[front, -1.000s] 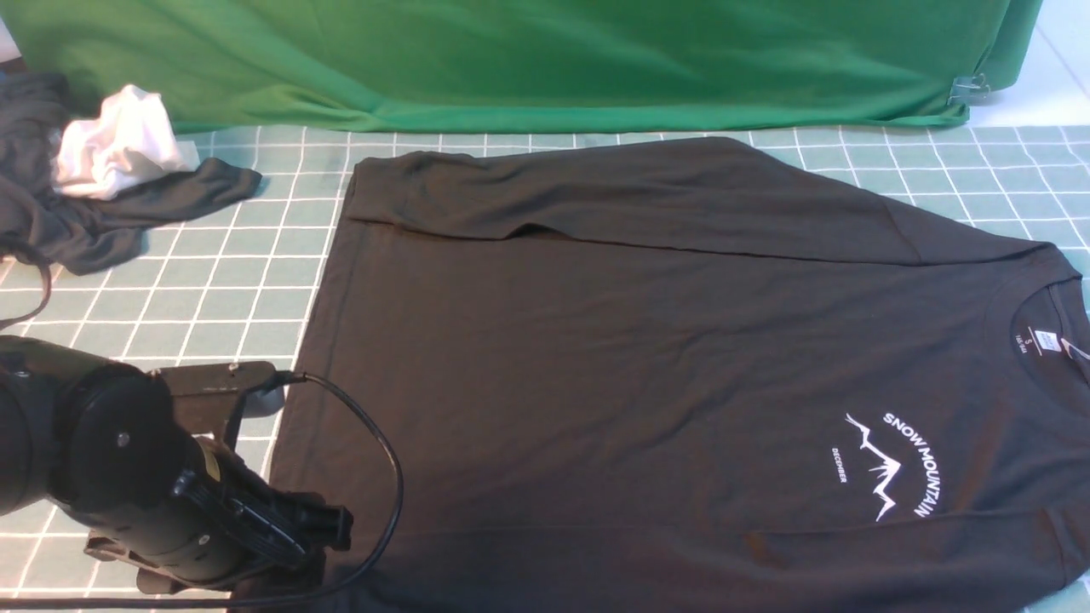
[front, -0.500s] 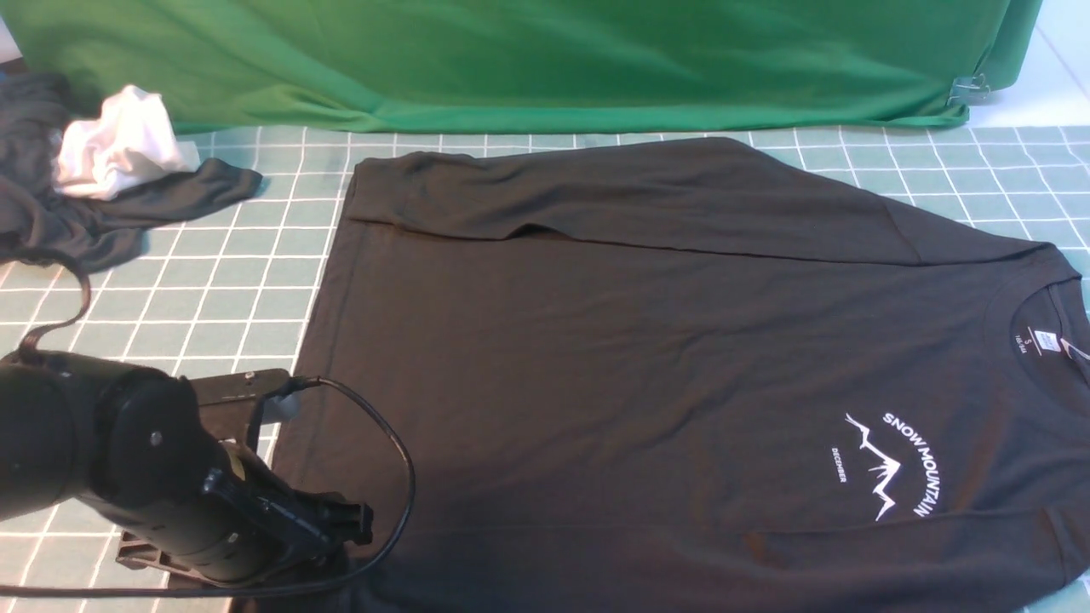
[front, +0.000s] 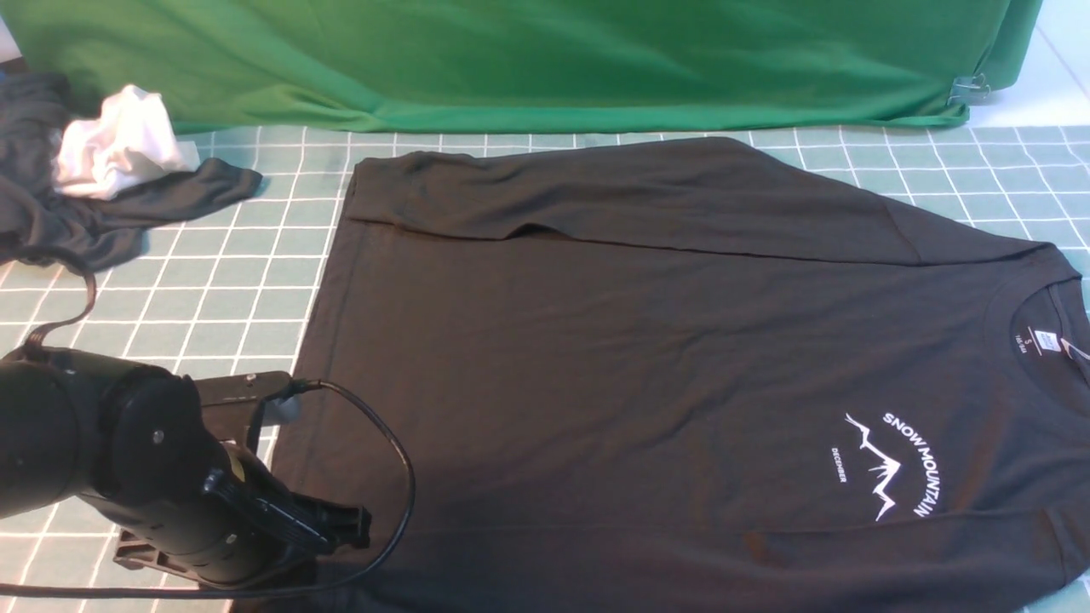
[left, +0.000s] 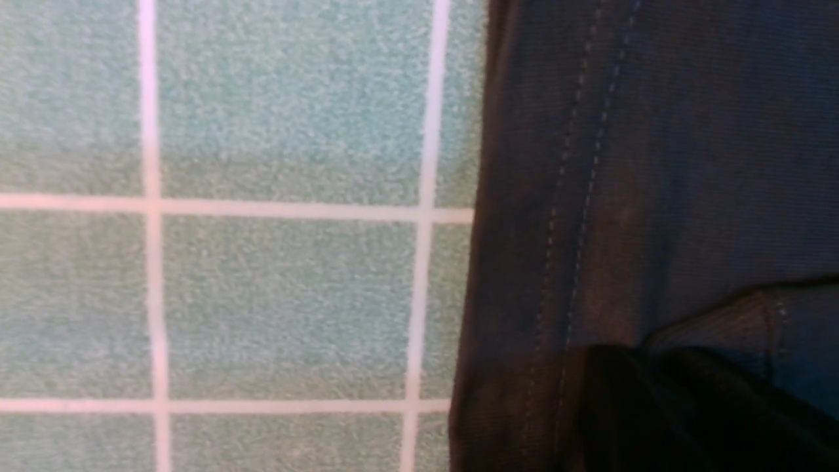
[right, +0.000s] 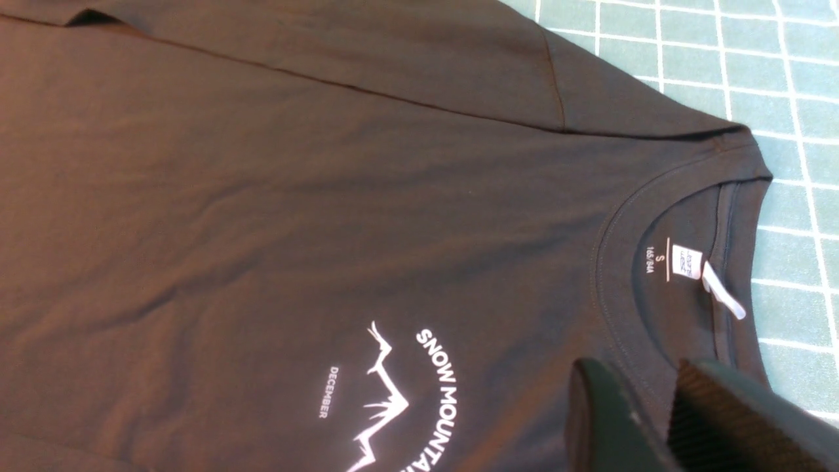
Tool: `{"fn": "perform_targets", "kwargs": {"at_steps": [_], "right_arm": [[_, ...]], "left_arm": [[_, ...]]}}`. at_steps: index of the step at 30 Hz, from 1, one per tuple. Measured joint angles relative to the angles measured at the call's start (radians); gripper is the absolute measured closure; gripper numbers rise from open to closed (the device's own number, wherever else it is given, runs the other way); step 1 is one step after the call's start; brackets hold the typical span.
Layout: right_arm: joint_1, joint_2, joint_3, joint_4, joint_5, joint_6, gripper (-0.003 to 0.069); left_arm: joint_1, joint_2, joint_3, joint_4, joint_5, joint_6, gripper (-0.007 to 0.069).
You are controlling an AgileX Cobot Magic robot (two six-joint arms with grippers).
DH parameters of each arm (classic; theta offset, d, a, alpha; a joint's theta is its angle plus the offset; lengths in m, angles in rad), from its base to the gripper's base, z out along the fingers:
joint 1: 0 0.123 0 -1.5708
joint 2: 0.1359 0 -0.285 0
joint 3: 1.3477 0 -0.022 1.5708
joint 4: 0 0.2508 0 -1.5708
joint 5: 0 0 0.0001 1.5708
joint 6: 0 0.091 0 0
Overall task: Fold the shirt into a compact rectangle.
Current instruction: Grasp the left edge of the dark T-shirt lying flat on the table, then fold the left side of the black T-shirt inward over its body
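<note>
At the lower right of the front view, the black shirt (front: 596,340) bears a white chest print (front: 894,464) reading "SNOW MOUNTAIN" in an arc, with a small "DECEMBER" beside it. Inside the collar stand "S" and "165/84A", next to a white neck label (right: 686,261) whose writing is too small to read.

The shirt (front: 647,358) runs off the front view's right and lower edges. The left claw (front: 345,529) has its tips hidden beneath the arm, and its wrist view shows the claw only as a dark blur beside the shirt's stitched edge. The right claw (right: 662,419) is cut off by the frame edge, so its gap is unclear. The neck label (right: 686,262) print is too small to read.
</note>
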Motion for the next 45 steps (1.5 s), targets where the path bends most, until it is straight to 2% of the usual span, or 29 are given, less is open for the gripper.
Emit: {"fn": "perform_targets", "kwargs": {"at_steps": [5,8,13,18,22,28,31,35,45], "right_arm": [[0.000,0.000,0.000,0.000,0.000,0.000,0.0487],[0.000,0.000,0.000,0.000,0.000,0.000,0.0481],[0.000,0.000,0.000,0.001,0.002,0.000,0.0473],[0.000,0.000,0.000,0.001,0.003,0.000,0.0463],[0.000,0.000,0.000,0.002,0.003,0.000,0.0455],[0.000,0.000,0.000,0.002,0.003,0.001,0.0447],[0.000,0.000,0.000,0.002,0.003,0.002,0.0441],[0.000,0.000,0.000,0.002,0.003,0.002,0.0434],[0.000,0.000,0.000,0.002,0.003,0.002,0.0429]], "left_arm": [[0.000,-0.053,0.000,-0.004,0.038,0.000,0.0612],[0.000,-0.113,-0.034,0.008,0.115,0.000,0.0612],[0.000,-0.181,-0.165,0.020,0.270,-0.004,0.0612],[-0.001,-0.182,-0.232,0.041,0.309,-0.005,0.0612],[0.004,-0.181,-0.299,0.068,0.280,-0.006,0.0612],[0.067,-0.155,-0.438,0.143,0.177,0.002,0.0612],[0.114,-0.084,-0.524,0.137,0.113,0.051,0.0612],[0.126,0.057,-0.575,0.105,0.067,0.111,0.0612],[0.138,0.302,-0.601,0.128,-0.030,0.111,0.0606]]}}
